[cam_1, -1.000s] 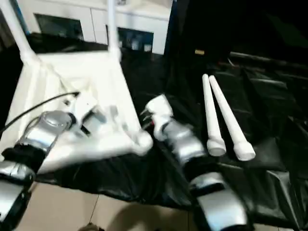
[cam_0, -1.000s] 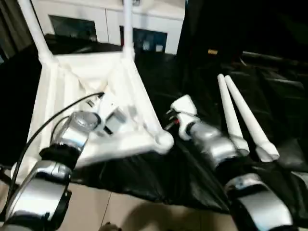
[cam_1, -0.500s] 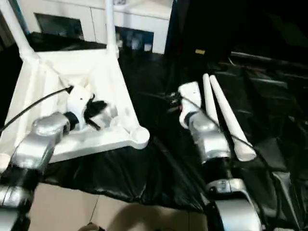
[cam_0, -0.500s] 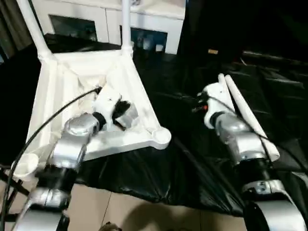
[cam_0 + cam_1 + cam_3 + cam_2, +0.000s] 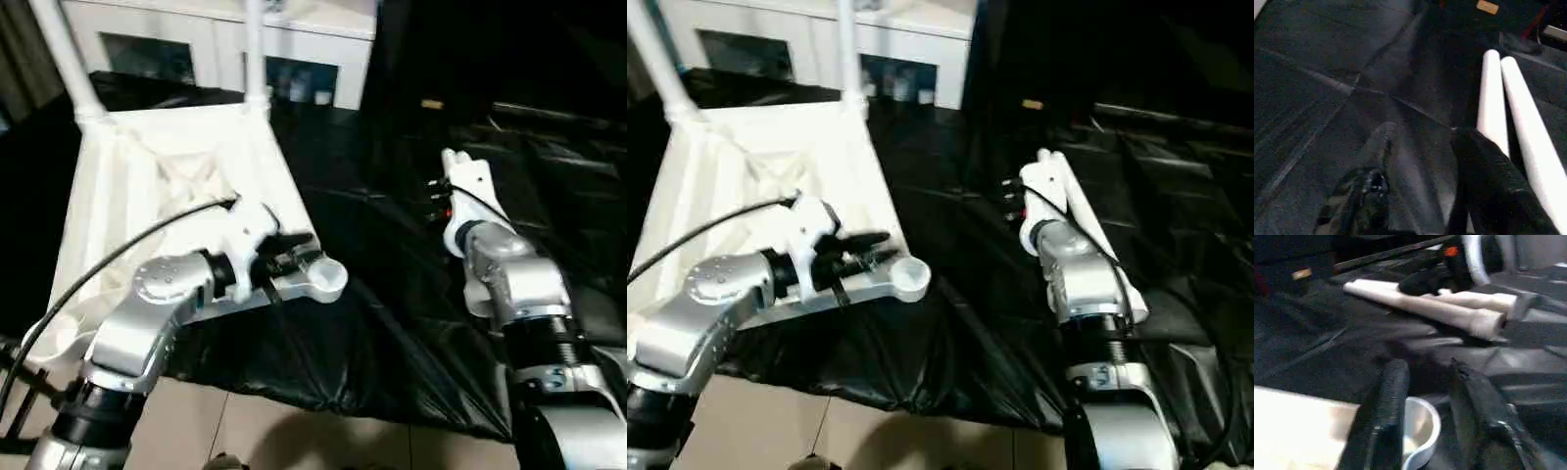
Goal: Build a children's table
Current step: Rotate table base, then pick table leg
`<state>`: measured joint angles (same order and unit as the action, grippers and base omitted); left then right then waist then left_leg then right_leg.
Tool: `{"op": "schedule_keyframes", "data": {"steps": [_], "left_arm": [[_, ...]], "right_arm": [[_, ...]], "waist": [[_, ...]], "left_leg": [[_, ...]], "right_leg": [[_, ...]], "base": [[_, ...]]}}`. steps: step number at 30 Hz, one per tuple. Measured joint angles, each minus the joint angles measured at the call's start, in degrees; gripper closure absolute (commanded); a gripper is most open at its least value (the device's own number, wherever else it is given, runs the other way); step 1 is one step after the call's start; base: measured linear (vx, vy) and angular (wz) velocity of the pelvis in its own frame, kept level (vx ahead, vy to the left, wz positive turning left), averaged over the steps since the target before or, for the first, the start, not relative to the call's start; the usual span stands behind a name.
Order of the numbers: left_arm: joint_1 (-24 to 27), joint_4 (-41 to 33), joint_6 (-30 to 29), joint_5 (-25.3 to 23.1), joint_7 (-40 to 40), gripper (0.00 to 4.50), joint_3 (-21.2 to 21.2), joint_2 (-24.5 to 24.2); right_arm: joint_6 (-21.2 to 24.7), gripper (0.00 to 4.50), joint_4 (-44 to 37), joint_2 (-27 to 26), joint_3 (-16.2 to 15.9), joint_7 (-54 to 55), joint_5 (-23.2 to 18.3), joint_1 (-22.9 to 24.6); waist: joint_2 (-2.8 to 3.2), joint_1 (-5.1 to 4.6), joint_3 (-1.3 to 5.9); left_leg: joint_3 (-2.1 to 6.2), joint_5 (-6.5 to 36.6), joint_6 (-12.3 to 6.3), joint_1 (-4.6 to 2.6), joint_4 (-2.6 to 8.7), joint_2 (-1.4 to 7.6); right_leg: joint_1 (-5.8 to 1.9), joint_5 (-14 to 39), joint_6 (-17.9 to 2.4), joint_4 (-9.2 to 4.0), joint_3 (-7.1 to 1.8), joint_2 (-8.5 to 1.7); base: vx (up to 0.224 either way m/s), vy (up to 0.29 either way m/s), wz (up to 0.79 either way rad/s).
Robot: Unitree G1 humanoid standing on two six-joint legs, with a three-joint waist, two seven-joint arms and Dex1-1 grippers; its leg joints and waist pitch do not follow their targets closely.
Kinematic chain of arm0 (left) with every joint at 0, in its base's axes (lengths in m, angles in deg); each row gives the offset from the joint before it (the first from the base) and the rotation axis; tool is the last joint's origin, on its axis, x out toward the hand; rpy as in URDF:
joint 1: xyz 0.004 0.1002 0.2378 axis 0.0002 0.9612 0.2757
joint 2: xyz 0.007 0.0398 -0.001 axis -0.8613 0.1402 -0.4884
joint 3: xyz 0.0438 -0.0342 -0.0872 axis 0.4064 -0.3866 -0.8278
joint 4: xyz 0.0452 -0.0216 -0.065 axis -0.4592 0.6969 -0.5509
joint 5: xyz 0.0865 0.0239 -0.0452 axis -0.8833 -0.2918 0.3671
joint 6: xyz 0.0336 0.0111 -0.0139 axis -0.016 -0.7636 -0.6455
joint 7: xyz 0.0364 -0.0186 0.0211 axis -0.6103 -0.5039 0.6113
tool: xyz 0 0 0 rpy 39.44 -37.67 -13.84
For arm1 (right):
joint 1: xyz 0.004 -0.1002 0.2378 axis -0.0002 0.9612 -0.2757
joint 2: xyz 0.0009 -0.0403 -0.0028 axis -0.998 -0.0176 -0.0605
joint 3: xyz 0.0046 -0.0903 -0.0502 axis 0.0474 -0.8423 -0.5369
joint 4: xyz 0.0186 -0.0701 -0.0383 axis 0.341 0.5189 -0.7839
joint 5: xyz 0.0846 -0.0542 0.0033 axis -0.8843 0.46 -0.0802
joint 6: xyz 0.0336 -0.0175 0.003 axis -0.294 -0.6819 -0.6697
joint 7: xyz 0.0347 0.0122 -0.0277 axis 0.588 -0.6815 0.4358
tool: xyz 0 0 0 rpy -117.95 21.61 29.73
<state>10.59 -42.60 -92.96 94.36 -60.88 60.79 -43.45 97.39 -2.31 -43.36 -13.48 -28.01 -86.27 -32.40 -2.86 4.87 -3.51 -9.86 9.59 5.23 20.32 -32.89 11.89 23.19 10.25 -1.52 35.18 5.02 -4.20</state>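
Observation:
The white table top [image 5: 127, 186] lies upside down on the left, ribbed side up. Two white legs [image 5: 61, 54] stand upright in its far corner sockets. My left gripper [image 5: 1427, 369] is open just above the near right corner socket [image 5: 1418, 428], one finger on each side of it. Two loose white legs [image 5: 1513, 117] lie side by side on the black cloth to the right. My right gripper [image 5: 1422, 137] hovers open at their near side, one finger over the closer leg, with nothing held.
Black cloth [image 5: 392, 323] covers the work surface and hangs over its front edge, with beige floor [image 5: 245, 431] below. A white cabinet with glass doors [image 5: 196, 49] stands behind the table top. A black cable [image 5: 108, 269] loops from my left arm.
My left gripper has moved from the middle of the ribbed underside to the near right corner socket. My right arm has reached farther out, over the two loose legs.

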Motion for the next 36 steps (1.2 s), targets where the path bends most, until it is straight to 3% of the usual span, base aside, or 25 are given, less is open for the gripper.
{"op": "schedule_keyframes", "data": {"steps": [3,7,8,11,18,22,30,36], "left_arm": [[-0.01,-1.17,-0.92,-0.35,0.24,2.40,0.52,-0.85],[0.00,-1.35,-1.40,-0.05,0.28,2.29,0.35,-1.19],[0.00,-1.44,-1.52,-0.05,0.27,2.01,0.34,-1.33],[0.00,-2.01,-2.09,-0.07,0.11,1.99,0.36,-2.08],[-0.71,-1.54,-4.07,-1.50,-0.11,1.99,1.69,-3.94],[-0.91,0.33,-5.60,-2.63,0.30,1.99,2.07,-4.85],[-0.95,1.72,-8.75,-2.78,1.04,1.99,2.09,-6.43],[-0.95,1.49,-10.09,-2.69,0.91,1.99,2.09,-6.58]], "right_arm": [[4.00,2.02,-0.49,0.57,-0.03,0.96,0.21,0.10],[5.03,1.81,-0.45,0.85,0.04,3.14,1.10,0.16],[5.11,1.60,-0.45,0.93,0.07,3.67,1.22,0.15],[6.22,1.44,-0.43,1.65,0.69,4.79,1.47,0.03],[14.00,1.44,4.79,4.55,3.57,4.20,0.27,-1.25],[14.10,1.44,8.70,4.91,3.88,3.47,-0.06,-1.74],[14.04,1.44,15.97,6.11,3.73,0.55,-0.44,-3.59],[14.61,2.06,20.85,6.46,3.31,-2.55,-1.53,-6.68]], "waist": [[0.02,0.08,0.01],[0.03,0.14,0.01],[0.03,0.14,0.01],[0.06,0.15,0.02],[0.37,0.18,0.09],[1.00,0.04,0.06],[1.01,0.16,0.07],[0.95,0.22,0.06]], "left_leg": [[0.00,0.00,0.00,0.00,0.00,-0.01],[0.00,-0.02,0.02,0.00,-0.01,-0.01],[0.00,-0.02,0.02,0.00,-0.01,-0.01],[0.00,-0.02,0.02,0.00,-0.01,-0.01],[0.02,-0.02,0.02,-0.05,-0.12,-0.01],[0.00,-0.02,0.02,-0.09,-0.21,-0.01],[0.02,-0.02,0.03,-0.08,-0.35,-0.01],[0.02,-0.02,0.02,-0.07,-0.49,0.00]], "right_leg": [[0.00,0.00,0.00,0.01,-0.01,0.00],[0.00,0.00,0.00,0.02,-0.02,0.00],[0.00,0.00,0.00,0.02,-0.02,0.00],[0.00,0.00,0.01,0.03,-0.02,0.00],[-0.06,-0.01,-0.01,0.11,-0.02,0.00],[-0.06,-0.07,0.01,0.19,-0.05,-0.01],[-0.08,-0.08,-0.01,0.26,-0.06,-0.01],[-0.07,-0.07,0.00,0.39,-0.06,-0.02]], "base": [[0.000,0.000,0.00],[0.000,0.000,0.00],[0.000,0.000,0.00],[0.000,0.000,0.00],[0.000,0.000,0.00],[0.000,0.000,0.00],[0.000,0.000,0.00],[0.000,0.000,0.00]]}}
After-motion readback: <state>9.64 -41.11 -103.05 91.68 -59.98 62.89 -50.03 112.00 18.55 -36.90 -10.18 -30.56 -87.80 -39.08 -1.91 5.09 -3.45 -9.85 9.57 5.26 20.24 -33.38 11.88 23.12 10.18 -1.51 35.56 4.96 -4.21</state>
